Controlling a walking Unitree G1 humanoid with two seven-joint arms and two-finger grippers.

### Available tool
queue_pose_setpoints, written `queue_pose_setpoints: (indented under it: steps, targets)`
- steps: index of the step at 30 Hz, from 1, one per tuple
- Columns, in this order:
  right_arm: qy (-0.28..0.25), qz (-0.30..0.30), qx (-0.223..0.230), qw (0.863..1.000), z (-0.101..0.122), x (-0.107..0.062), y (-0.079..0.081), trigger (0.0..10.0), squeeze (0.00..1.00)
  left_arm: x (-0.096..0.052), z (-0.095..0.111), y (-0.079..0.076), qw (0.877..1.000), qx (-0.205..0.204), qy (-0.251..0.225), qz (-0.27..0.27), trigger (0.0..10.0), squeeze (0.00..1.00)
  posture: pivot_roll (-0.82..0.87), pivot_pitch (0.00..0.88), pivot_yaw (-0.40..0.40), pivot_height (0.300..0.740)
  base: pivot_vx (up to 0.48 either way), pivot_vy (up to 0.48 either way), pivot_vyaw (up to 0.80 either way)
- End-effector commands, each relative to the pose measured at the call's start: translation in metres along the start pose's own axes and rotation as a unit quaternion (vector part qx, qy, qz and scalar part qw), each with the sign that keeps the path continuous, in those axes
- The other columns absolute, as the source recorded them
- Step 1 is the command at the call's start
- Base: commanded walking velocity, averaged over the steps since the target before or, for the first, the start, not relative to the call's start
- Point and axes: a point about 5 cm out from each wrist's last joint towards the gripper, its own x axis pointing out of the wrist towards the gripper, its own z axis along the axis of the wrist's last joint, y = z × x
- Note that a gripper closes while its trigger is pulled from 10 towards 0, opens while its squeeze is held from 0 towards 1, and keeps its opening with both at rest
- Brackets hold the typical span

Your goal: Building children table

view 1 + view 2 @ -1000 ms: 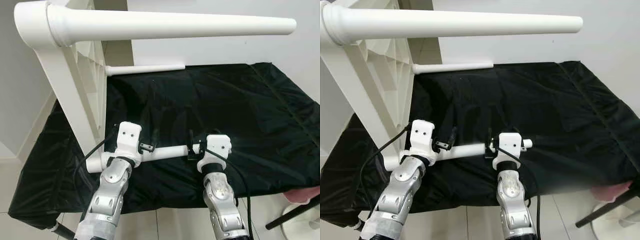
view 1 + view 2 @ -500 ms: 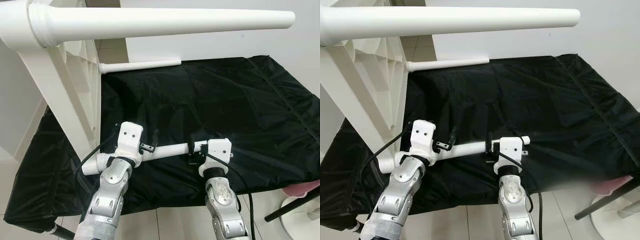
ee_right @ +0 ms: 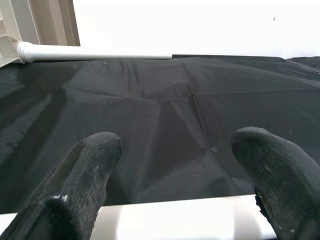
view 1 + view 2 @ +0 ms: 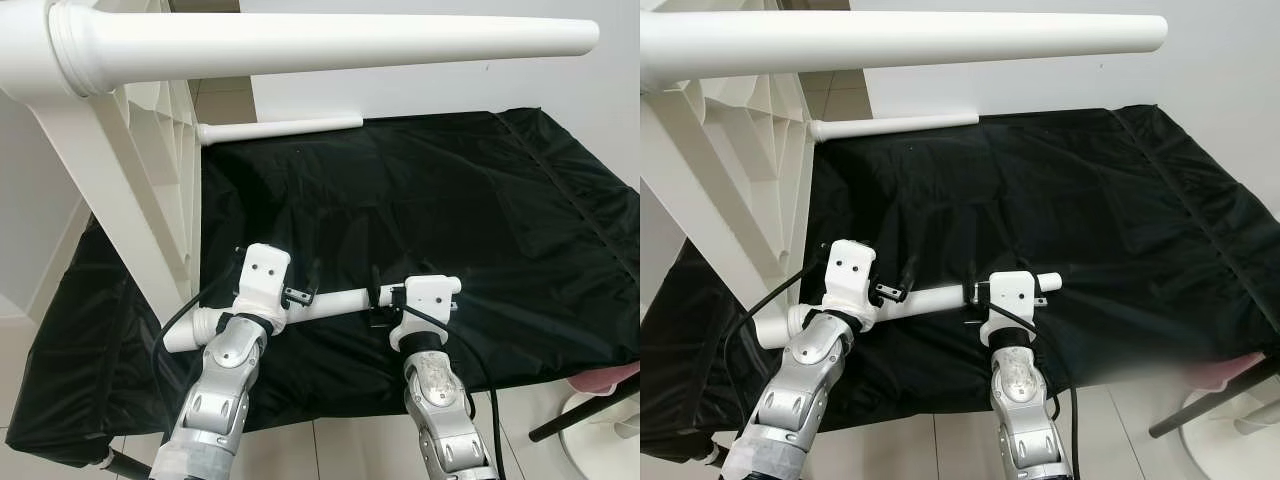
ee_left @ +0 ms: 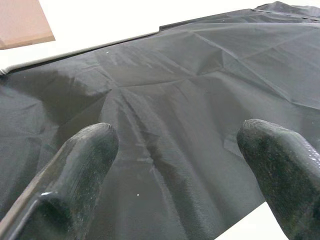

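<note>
Leg lying along black cloth (image 4: pixel 450 200), L gripper (image 4: pixel 300 290) near thick end, R gripper (image 4: pixel 383 300) near tip, both w/ fingers spread wide above it, not clamped, thick end already joined to table frame (image 4: pixel 130 200) at left.

black cloth (image 4: pixel 430 200): thin woven fabric, creased, faint sheen | table legs (image 4: pixel 330 42): smooth white, satin-painted look | ribbed table frame (image 4: pixel 150 150): white moulded plastic, matt | arms (image 4: pixel 225 385): brushed silver metal, white plastic wrist housings | fingers (image 3: pixel 90 165): matt black rubbery, scuffed | floor (image 4: pixel 340 450): glossy pale tile
</note>
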Motion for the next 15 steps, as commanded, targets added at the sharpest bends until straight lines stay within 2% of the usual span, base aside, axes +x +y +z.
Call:
queue_pose_setpoints:
  steps: [1, 15]
  targets:
    - [0.001, 0.004, 0.009, 1.000, -0.0004, 0.0005, 0.0037, 10.0, 0.00, -0.0020, -0.0042, -0.0036, 0.999, -0.010, 0.005, 0.039, 10.0, 0.00, -0.04, 0.054, 0.052, 0.740, 0.000, 0.000, 0.00]
    - [0.004, 0.015, 0.015, 1.000, -0.0014, 0.0033, 0.0064, 10.0, 0.00, -0.0021, -0.0032, -0.0046, 0.999, -0.015, 0.000, 0.042, 10.0, 0.00, -0.03, 0.049, 0.028, 0.740, 0.000, 0.000, 0.00]
